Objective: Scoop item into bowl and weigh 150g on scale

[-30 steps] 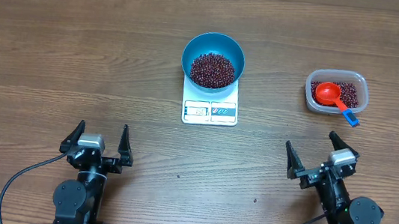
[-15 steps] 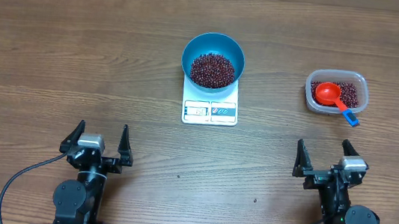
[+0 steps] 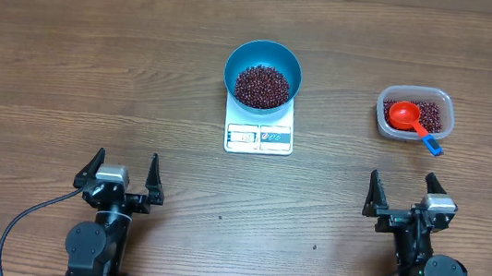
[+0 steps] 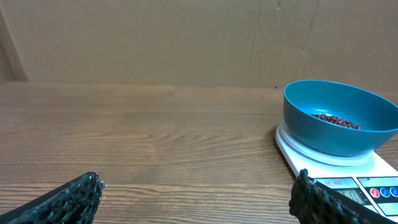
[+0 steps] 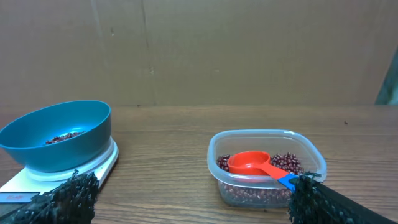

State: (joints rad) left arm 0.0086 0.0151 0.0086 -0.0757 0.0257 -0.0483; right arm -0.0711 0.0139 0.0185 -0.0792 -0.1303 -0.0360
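Overhead layout: wooden table (image 3: 69, 62), my two arms at its near edge, the task things in the far half.
Left gripper (image 3: 127, 158): at the near left, jaws spread wide with nothing between them, well apart from everything on the table.
Right gripper (image 3: 401, 184): at the near right, jaws spread just as wide and holding nothing, on the near side of the tub but well apart from it.
Round bright blue bowl (image 3: 266, 51): sat upright on the far part of the scale, around the middle of the table.
Small flat white rectangular scale (image 3: 259, 138): lay under the bowl, its display window and label panel along the near edge; I could not read the digits.
Small dark red-brown beans (image 3: 262, 85): a loose heap covered the bowl's bottom, with blue wall showing all round it.
Clear rectangular plastic tub (image 3: 419, 89): stood at the far right, well apart from the scale, with more of the same beans in it.
Red plastic scoop (image 3: 404, 115): lay in the tub on the beans, cup to the left, its blue-tipped handle (image 3: 431, 144) poking over the tub's near right corner.
Left wrist view: my dark fingertips (image 4: 68, 200) sat far apart in the two lower corners, and the bowl on the scale was ahead to the right.
Right wrist view: my fingertips were again wide apart, the bowl ahead on the left and the tub with the scoop on the right.
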